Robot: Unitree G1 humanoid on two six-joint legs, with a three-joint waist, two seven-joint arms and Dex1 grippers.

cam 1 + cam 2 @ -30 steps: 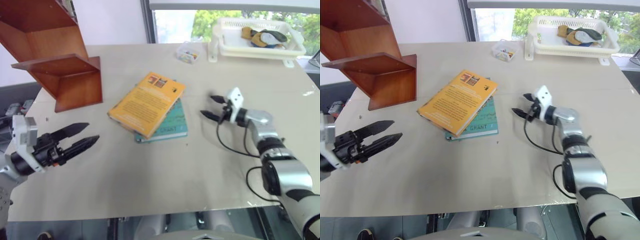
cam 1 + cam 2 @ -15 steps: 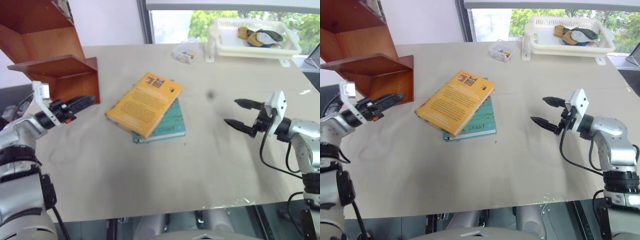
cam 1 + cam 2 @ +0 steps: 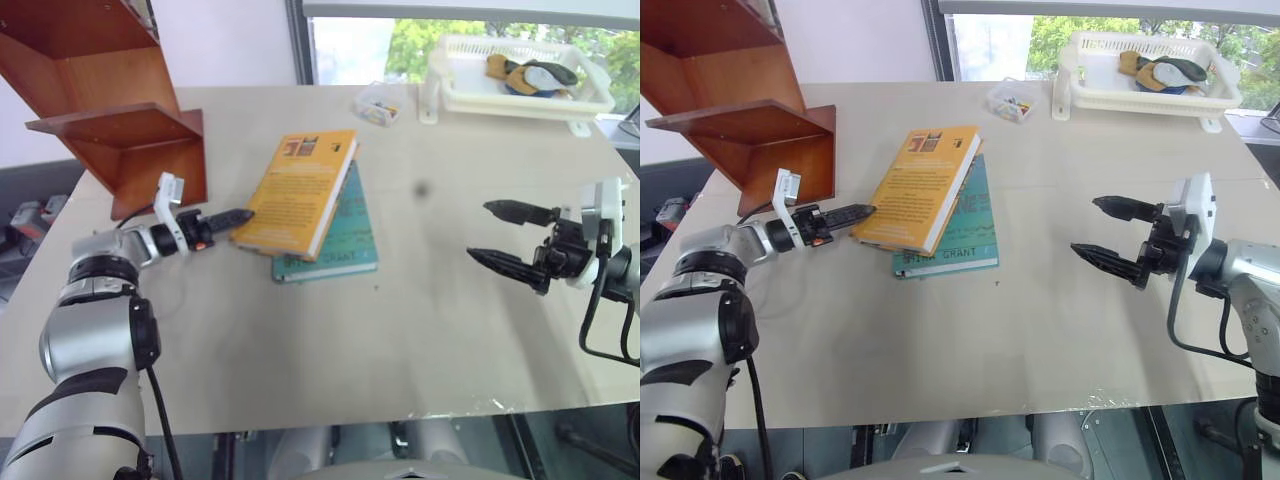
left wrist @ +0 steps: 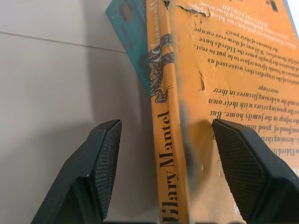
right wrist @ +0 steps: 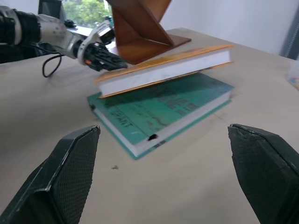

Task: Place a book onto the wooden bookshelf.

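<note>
Two open fingers of the left gripper (image 4: 161, 163) straddle the book (image 3: 300, 190) spine; next, close and lift toward the wooden bookshelf (image 3: 120, 120)

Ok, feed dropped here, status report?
Left gripper open, straddling orange book's spine. Right gripper open, clear. Book lies atop teal book; bookshelf close by, path unobstructed.

- book (image 3: 298, 190): orange-yellow cover, black text, small pictures at its far edge, yellow spine with black lettering
- second book (image 3: 345, 240) under it: teal-green, dark lettering
- bookshelf (image 3: 110, 110): reddish-brown wood
- basket (image 3: 520, 75): white plastic
- table (image 3: 400, 330): plain beige
- gripper fingers (image 4: 100, 163): black, finely textured pads
</note>
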